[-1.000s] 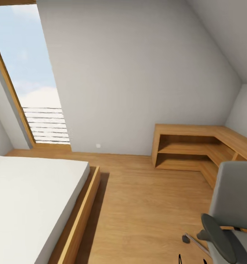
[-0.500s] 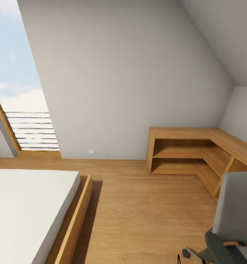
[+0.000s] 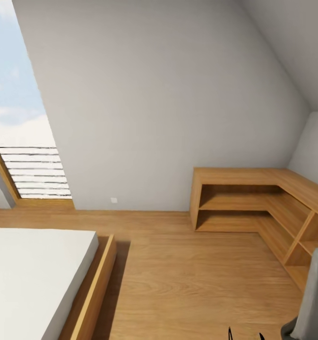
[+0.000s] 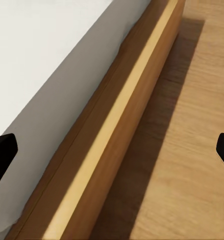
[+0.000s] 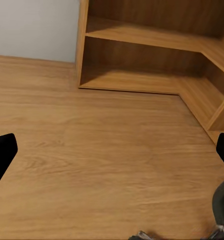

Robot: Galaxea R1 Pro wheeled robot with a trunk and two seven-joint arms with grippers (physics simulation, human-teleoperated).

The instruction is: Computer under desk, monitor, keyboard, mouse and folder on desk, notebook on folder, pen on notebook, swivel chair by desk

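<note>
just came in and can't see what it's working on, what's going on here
Nothing is being handled right now. The robot is on its way through the bedroom, both grippers open and empty: the left gripper hangs over the white-mattressed bed in its light wooden frame, the right gripper over bare wooden floor. Ahead stands a low L-shaped wooden corner shelf. The grey upholstered swivel chair shows at the head view's lower right edge.

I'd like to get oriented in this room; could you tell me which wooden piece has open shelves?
The corner unit against the grey wall has open shelves. The bed frame, the other wooden piece, is a solid plank border around a white mattress.
</note>
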